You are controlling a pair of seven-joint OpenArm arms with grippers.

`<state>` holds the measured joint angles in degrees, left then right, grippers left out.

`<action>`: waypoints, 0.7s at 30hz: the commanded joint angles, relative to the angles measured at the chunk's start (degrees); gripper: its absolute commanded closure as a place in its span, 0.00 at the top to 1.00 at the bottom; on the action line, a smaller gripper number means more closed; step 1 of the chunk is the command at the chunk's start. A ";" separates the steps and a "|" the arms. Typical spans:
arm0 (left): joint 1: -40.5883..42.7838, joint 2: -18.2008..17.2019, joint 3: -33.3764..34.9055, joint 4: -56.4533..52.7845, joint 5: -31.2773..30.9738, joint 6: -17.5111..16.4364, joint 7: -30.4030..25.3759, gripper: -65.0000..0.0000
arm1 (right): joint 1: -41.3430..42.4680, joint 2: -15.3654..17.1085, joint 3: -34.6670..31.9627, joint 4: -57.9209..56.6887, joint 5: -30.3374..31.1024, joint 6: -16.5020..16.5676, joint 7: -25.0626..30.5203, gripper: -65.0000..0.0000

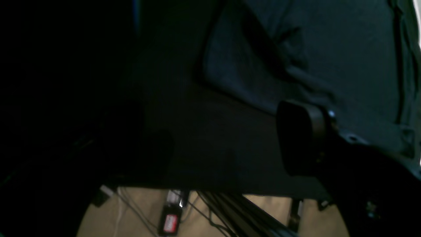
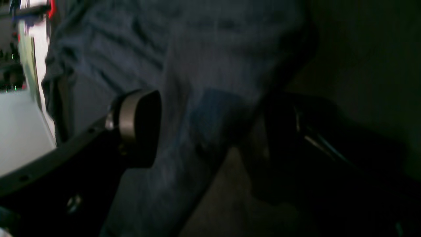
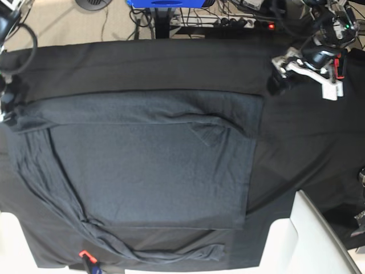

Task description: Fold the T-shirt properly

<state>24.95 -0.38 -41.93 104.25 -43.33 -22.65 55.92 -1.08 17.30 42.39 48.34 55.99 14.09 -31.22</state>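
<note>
The T-shirt (image 3: 154, 160), dark slate-grey, lies spread flat on the black tablecloth (image 3: 302, 148), with a sleeve folded across its top and another trailing along the bottom. My left gripper (image 3: 277, 81) hovers just off the shirt's upper right corner. In the left wrist view the left gripper (image 1: 217, 141) stands open over bare tablecloth, the T-shirt (image 1: 329, 49) beyond it. My right gripper (image 3: 7, 105) is at the shirt's far left edge. In the right wrist view the right gripper (image 2: 210, 135) has its fingers (image 2: 141, 128) wide apart, with a strip of the T-shirt (image 2: 210, 65) lying between them.
A white block (image 3: 288, 240) sits at the table's bottom right corner. A small red-tipped object (image 3: 85, 256) lies at the bottom edge. Cables and a power strip (image 3: 239, 21) run behind the table, and more cables (image 1: 171, 217) show on the floor.
</note>
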 commanded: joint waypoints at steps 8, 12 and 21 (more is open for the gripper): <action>1.38 -0.63 -0.49 0.85 -1.20 -0.60 -0.67 0.95 | 2.62 3.67 0.11 -5.66 -0.38 -0.33 1.20 0.70; 1.29 -0.54 -0.22 0.85 -1.20 -0.60 -0.67 0.95 | 4.03 4.02 0.03 -7.94 -0.38 -0.24 1.29 0.56; 1.20 -0.45 -0.13 0.85 -1.20 -0.60 -0.67 0.95 | 4.64 3.58 0.03 -7.94 -0.38 -0.24 1.02 0.09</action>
<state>26.02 -0.34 -41.91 104.25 -43.53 -22.79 56.10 3.01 19.70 42.37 39.83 55.31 13.72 -30.17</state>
